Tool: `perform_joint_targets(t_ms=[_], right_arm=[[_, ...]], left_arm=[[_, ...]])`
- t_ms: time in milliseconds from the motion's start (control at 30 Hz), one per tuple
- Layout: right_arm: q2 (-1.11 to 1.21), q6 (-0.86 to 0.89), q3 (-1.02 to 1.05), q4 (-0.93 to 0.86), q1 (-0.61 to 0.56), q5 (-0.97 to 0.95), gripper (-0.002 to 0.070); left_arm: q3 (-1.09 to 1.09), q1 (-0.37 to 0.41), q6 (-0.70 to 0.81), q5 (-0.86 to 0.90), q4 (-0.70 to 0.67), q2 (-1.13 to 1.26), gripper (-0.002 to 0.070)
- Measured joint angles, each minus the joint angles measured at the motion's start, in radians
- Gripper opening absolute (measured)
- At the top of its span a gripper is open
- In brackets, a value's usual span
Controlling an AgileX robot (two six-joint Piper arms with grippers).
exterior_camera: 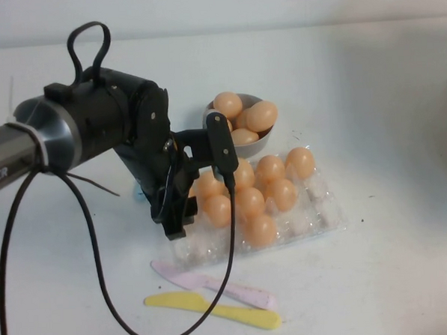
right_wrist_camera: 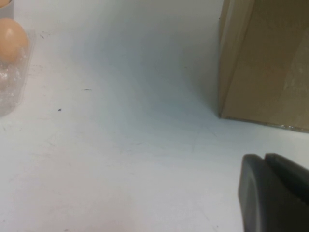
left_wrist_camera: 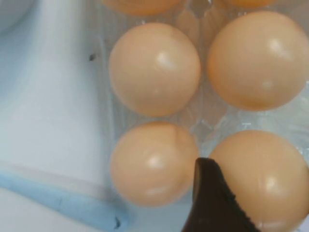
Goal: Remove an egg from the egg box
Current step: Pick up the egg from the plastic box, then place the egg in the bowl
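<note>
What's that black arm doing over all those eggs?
The left gripper hangs with its fingers partly closed over the near-left end of the egg box, most likely holding an egg. A grey bowl behind the box already holds several eggs. The right gripper waits off to the side, beside a cardboard box.

Left part of egg box (exterior_camera: 315, 208) hidden behind left gripper (exterior_camera: 198, 180) near frame centre; fingertips lost among eggs, grip unclear. In left wrist view, one dark finger (left_wrist_camera: 212, 203) cut off at bottom edge. Right gripper (right_wrist_camera: 273, 193) cropped at lower right corner. Brown box (right_wrist_camera: 263, 63) cut by upper right edge. Bowl (exterior_camera: 256, 145) partly covered.
</note>
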Motion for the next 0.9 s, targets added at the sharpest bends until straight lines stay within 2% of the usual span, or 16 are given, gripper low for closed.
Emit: perform_joint_targets(t_ms=[300, 400, 533, 700, 900], right_arm=[[0.0, 0.0, 0.0, 0.0, 0.0, 0.0, -0.0017], [0.0, 0.0, 0.0, 0.0, 0.0, 0.0, -0.0017], [0.0, 0.0, 0.0, 0.0, 0.0, 0.0, -0.0017], [0.0, 0.0, 0.0, 0.0, 0.0, 0.0, -0.0017], [0.0, 0.0, 0.0, 0.0, 0.0, 0.0, -0.0017]], left_arm=[[0.0, 0.0, -0.108, -0.018, 0.066, -0.122, 0.0335], [0.0, 0.0, -0.189, -0.147, 0.069, -0.135, 0.0335], [0.0, 0.0, -0.299, -0.404, 0.07, -0.112, 0.0335], [0.0, 0.0, -0.365, -0.725, 0.071, -0.003, 0.0335], [0.0, 0.003, -0.395, -0.824, 0.071, 0.12, 0.0335]])
